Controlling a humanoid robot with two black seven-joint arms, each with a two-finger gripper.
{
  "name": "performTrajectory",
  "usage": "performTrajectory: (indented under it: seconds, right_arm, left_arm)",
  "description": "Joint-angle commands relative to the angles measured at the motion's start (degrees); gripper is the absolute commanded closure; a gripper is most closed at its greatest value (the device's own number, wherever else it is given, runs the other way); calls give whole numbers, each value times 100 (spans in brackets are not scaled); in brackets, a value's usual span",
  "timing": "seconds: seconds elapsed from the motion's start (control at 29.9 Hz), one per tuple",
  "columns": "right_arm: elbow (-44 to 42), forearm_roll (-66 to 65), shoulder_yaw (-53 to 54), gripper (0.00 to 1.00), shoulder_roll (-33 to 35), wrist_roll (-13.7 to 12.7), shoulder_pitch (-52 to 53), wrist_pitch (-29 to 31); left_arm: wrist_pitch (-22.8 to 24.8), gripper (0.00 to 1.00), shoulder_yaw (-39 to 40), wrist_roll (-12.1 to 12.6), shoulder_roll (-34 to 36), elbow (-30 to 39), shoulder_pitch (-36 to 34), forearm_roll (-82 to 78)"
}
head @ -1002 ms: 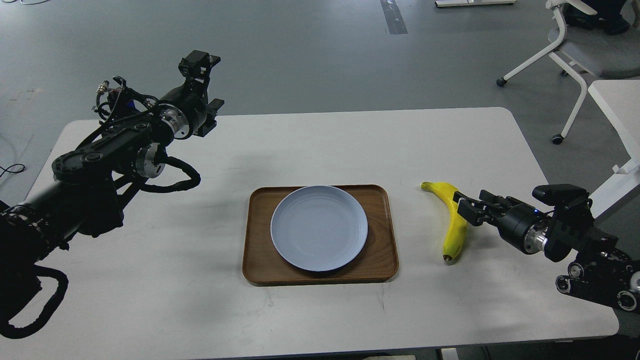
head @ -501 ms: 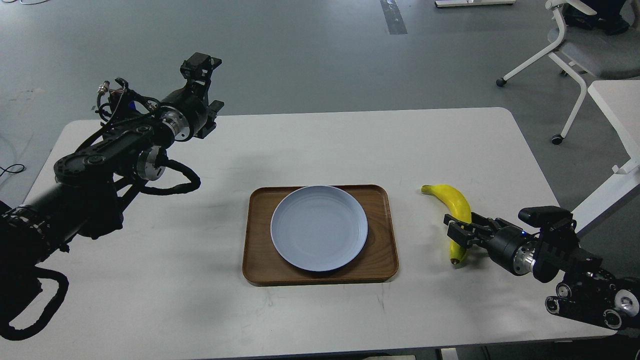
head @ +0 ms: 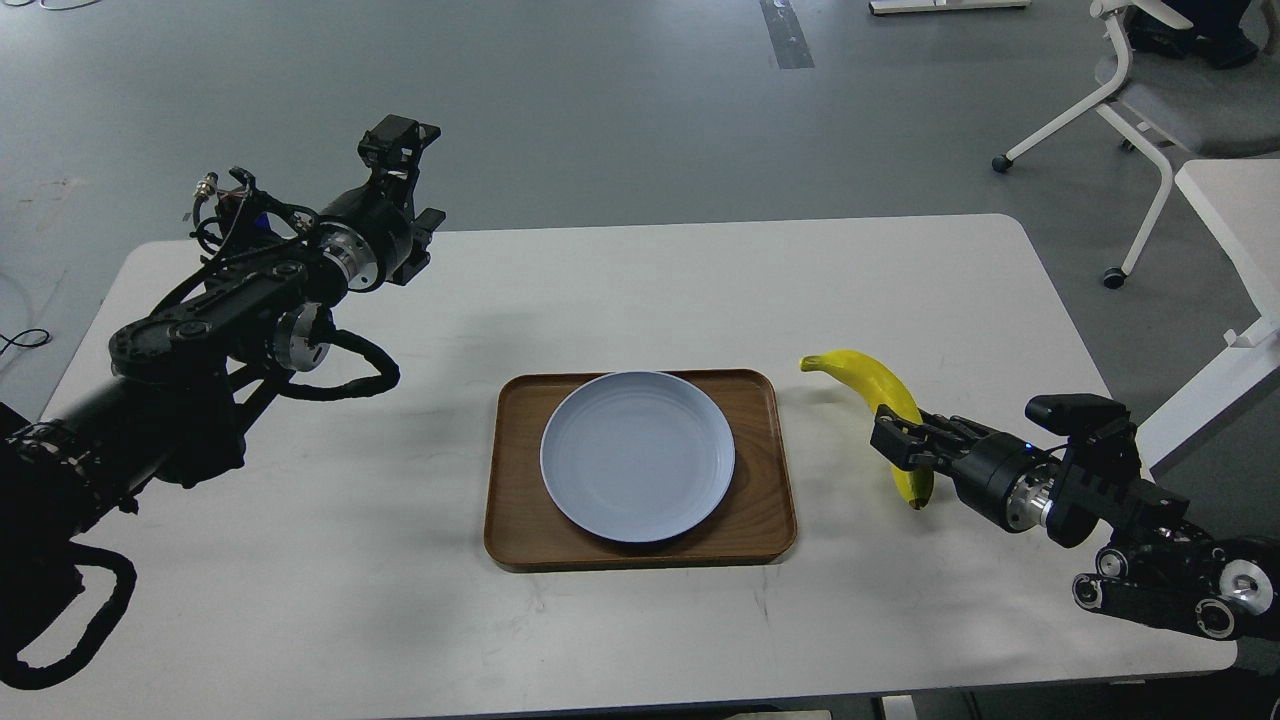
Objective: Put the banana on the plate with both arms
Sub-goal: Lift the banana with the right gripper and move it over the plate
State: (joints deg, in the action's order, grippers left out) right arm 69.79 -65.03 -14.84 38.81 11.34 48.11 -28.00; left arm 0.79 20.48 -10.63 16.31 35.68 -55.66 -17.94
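Note:
The yellow banana point(head: 872, 385) is right of the tray, held in my right gripper point(head: 897, 444), which is shut on its lower half. The banana's shadow on the table shows it is lifted a little. Its dark tip point(head: 915, 503) points toward me. The pale blue-grey plate point(head: 638, 456) sits empty on the brown wooden tray point(head: 770, 520) at the table's middle. My left gripper point(head: 400, 150) is raised over the table's far left edge, far from the plate; its fingers cannot be told apart.
The white table point(head: 620, 290) has its right edge close behind my right arm. A white chair point(head: 1150, 90) and a second white table point(head: 1235, 215) stand at the far right on the grey floor.
My right gripper closed on the banana and moved it to the left, toward the tray. My left arm shifted only slightly.

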Motion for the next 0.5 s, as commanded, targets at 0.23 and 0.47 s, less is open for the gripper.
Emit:
performTrajectory:
  seconds: [0.23, 0.47]
  right_arm:
    - [9, 8, -930, 100, -830, 474, 1471, 0]
    - [-703, 17, -1636, 100, -1938, 527, 1702, 0]
  left_arm:
    - [-17, 2, 0, 9, -14, 0, 20, 1]
    - [-17, 2, 0, 9, -5, 0, 55, 1]
